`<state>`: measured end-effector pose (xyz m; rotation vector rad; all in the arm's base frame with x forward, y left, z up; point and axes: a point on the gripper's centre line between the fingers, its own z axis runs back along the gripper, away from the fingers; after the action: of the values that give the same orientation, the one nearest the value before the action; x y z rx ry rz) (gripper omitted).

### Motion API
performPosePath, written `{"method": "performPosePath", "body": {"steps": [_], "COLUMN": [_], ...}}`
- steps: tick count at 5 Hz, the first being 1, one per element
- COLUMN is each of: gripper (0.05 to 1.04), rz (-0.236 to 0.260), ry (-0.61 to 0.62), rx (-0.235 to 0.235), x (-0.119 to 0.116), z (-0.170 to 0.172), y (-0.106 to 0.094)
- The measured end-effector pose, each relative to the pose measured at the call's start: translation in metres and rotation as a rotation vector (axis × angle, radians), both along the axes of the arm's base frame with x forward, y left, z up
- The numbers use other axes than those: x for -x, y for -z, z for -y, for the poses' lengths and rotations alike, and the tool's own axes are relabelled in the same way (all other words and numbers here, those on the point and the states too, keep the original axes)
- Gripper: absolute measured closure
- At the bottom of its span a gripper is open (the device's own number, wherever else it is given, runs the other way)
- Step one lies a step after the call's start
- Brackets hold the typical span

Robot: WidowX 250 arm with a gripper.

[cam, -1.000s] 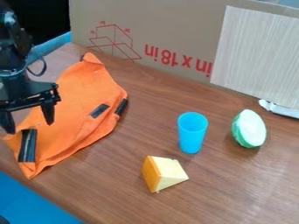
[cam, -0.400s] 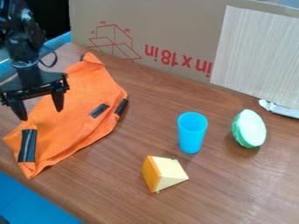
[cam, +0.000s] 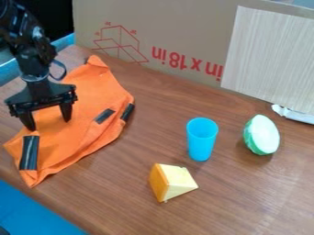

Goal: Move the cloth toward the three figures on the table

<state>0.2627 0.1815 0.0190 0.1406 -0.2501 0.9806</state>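
The black gripper (cam: 48, 124) hangs at the left of the view over the orange cloth, its two fingers apart with nothing held between them. Whether the tips touch the fabric, I cannot tell. The orange cloth (cam: 76, 135) with black strips lies spread and slightly wrinkled on the left part of the table. Three figures stand to its right: a blue cup (cam: 201, 142) upright, a yellow cheese wedge (cam: 174, 182) nearer the front, and a green and white rounded piece (cam: 264, 135) farther right.
A cardboard box (cam: 165, 36) with red print stands along the back of the wooden table (cam: 245, 202). A pale striped panel (cam: 270, 57) leans at the back right, with a whitish strip (cam: 294, 114) at its base. Blue material (cam: 30, 213) lies beyond the front left edge.
The gripper has moved right and slightly down over the cloth, its fingers still apart. The cloth and the three figures have stayed in place.
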Motion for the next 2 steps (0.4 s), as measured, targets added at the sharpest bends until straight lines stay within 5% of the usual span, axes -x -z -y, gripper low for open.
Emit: {"method": "performPosePath", "body": {"steps": [2], "gripper": [0.084], "rz": [-0.002], "ry": [-0.044], "rx": [-0.030], "x": [-0.016], "z": [-0.010], "y": [0.006]}}
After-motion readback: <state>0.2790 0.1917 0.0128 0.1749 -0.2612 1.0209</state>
